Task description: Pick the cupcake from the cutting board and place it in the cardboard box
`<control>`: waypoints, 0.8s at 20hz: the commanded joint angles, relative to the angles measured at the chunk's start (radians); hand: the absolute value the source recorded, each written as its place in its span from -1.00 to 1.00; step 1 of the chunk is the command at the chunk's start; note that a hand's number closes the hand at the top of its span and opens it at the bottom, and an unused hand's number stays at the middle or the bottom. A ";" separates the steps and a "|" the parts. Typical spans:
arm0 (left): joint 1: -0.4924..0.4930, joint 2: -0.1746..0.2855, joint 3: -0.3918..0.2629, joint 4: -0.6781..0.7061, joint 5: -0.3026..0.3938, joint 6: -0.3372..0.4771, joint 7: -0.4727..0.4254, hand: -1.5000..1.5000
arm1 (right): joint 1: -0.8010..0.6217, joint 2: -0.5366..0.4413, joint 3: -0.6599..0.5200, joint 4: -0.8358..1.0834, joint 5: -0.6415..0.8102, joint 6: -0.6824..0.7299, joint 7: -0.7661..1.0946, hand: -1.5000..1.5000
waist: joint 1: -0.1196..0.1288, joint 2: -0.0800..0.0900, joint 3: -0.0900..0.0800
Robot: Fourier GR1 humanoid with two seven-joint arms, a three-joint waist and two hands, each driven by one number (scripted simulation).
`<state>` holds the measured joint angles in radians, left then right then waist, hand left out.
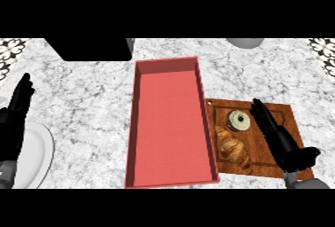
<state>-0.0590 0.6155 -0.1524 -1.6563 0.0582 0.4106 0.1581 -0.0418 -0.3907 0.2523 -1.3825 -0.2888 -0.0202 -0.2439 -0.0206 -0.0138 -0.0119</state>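
Observation:
A wooden cutting board (280, 113) lies right of centre. On it sit a round cupcake (239, 120) with pale frosting and a dark ring, and a croissant (233, 149) just nearer to me. My right hand (280, 138) is open over the board, its straight fingers pointing away from me along the cupcake's right side; I cannot tell if they touch it. A long red-pink box (171, 125) with an open top lies left of the board, nothing inside. My left hand (17, 103) rests open at the left edge, fingers up.
A white plate (34, 156) shows at the lower left beneath my left forearm. A black object (91, 48) stands at the back left, and a grey round thing (245, 42) at the back right. The counter (85, 111) is marble.

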 commanded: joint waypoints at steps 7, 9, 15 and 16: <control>0.022 0.002 0.027 0.156 -0.030 -0.057 -0.031 0.00 | -0.205 -0.321 -0.039 -0.046 0.223 0.142 -0.029 -1.00 | 0.056 -0.008 -0.030; 0.019 -0.011 0.035 0.186 -0.014 -0.064 -0.027 0.00 | -0.168 -0.354 0.018 -0.007 0.382 0.078 -0.076 -1.00 | 0.036 0.020 0.004; -0.031 -0.029 0.060 0.303 -0.019 -0.101 -0.086 0.00 | -0.130 -0.137 -0.118 0.342 0.104 0.259 -0.494 -1.00 | 0.031 0.025 0.015; -0.048 -0.035 0.046 0.265 -0.032 -0.091 -0.034 0.00 | -0.148 -0.154 -0.134 0.377 0.094 0.310 -0.536 -1.00 | 0.031 0.022 0.015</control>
<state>-0.0682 0.5871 -0.1048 -1.4086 0.0389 0.3279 0.1001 -0.1536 -0.5590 0.1624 -1.1444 -0.1530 0.1823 -0.5969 0.0075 0.0071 0.0001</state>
